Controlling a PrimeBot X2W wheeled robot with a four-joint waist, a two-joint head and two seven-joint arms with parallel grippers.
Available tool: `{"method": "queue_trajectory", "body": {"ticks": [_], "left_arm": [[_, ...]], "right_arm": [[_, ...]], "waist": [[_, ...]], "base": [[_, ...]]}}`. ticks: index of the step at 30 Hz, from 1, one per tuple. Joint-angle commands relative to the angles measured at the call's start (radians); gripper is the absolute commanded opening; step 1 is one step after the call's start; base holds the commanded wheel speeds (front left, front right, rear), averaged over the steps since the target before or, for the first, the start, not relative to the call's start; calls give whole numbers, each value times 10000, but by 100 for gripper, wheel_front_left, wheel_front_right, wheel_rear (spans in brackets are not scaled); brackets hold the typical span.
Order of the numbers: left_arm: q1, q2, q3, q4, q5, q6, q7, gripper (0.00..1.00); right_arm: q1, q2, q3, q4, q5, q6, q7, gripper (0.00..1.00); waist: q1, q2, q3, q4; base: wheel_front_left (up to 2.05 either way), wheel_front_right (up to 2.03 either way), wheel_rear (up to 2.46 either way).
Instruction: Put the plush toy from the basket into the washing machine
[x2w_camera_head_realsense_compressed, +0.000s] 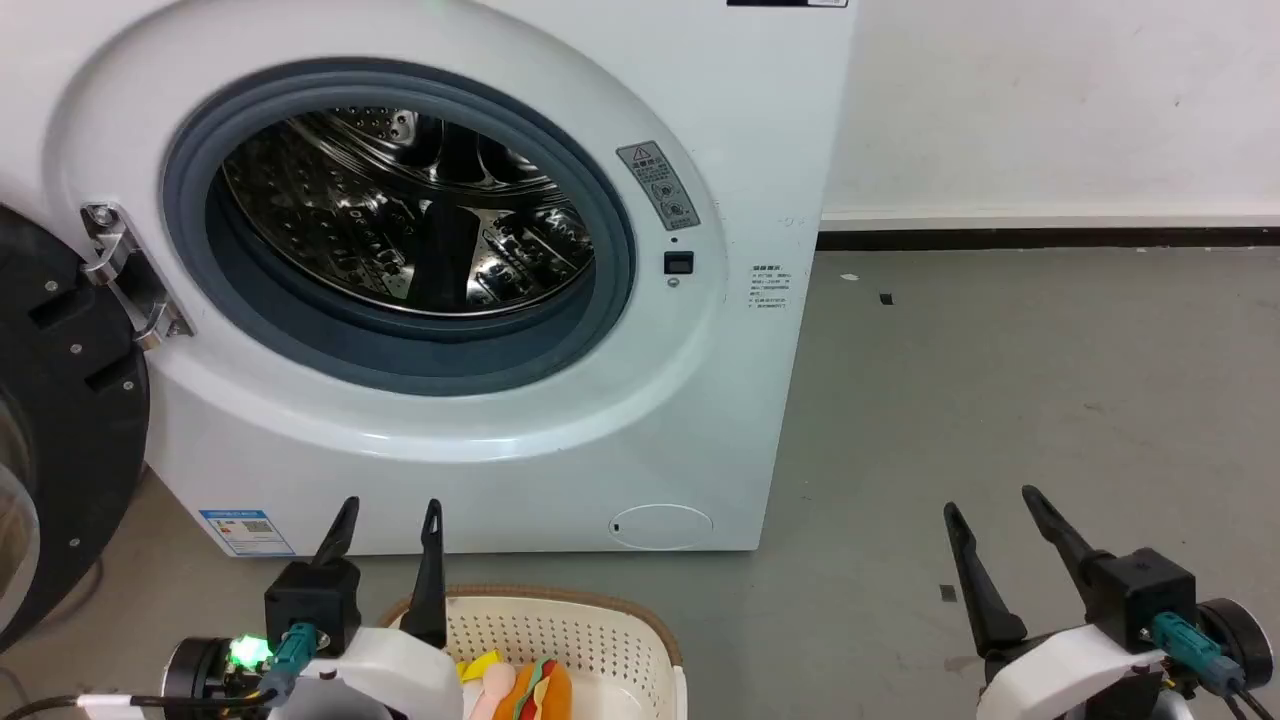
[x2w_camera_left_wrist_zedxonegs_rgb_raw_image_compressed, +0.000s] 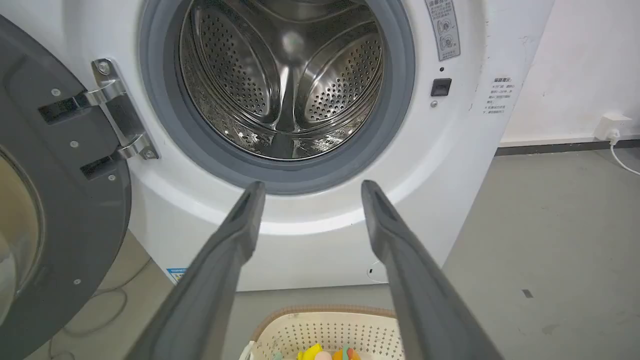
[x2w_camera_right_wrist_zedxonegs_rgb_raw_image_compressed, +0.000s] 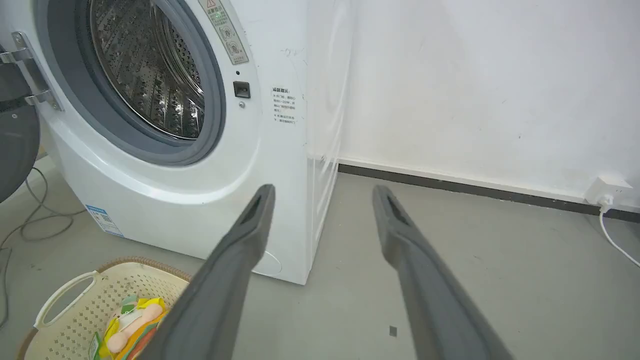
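The plush toy, pale pink and yellow with an orange burger part, lies in the cream basket on the floor before the white washing machine. The toy and basket also show at the lower left of the right wrist view. The machine's drum stands exposed, its black door swung out to the left. My left gripper is open above the basket's near left side, holding nothing. Far to the right, over bare floor, my right gripper is open and holds nothing.
Grey floor stretches to the right of the machine up to a white wall with a dark skirting. A white socket and cable sit at the wall's foot. Loose cables lie on the floor left of the machine.
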Motion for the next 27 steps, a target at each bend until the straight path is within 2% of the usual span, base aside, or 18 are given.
{"method": "queue_trajectory", "body": {"ticks": [1,27], "left_arm": [[2,0,-44,69,-117,35,-100,100],[-493,46,-601,1622,-595,27,-604,100]], "right_arm": [[18,0,-36,-30,73,0,-95,100],[-117,-1,-170,-201,387,2,-637,100]], "waist": [[0,-1,9,-1],[0,-1,663,-193]], "base": [[0,0,0],[0,0,0]]}}
